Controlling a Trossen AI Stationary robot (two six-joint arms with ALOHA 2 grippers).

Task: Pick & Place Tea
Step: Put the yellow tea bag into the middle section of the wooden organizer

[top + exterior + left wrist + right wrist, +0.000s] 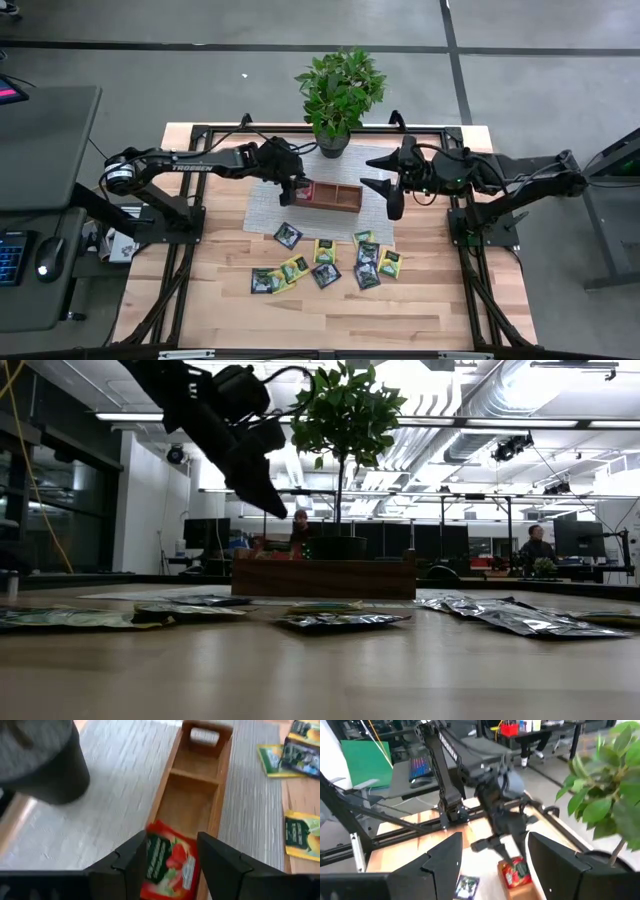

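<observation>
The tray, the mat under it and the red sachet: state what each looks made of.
Tray: brown wood, matt, with visible grain and plank dividers. Mat: grey woven fabric or vinyl, judging by fine ribbed lines. Red sachet: glossy printed foil or plastic, probably; its surface catches highlights.

One wooden tray point(338, 197), one potted plant point(338, 95), one grey mat point(262, 205) — one red sachet point(169, 868), roughly ten green and dark sachets point(322, 265)

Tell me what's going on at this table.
The left gripper is over the end compartment of the wooden tray, fingers apart around a red tea bag sitting in it. The right gripper waits open just past the tray's other end. More tea bags lie scattered on the table in front.
</observation>
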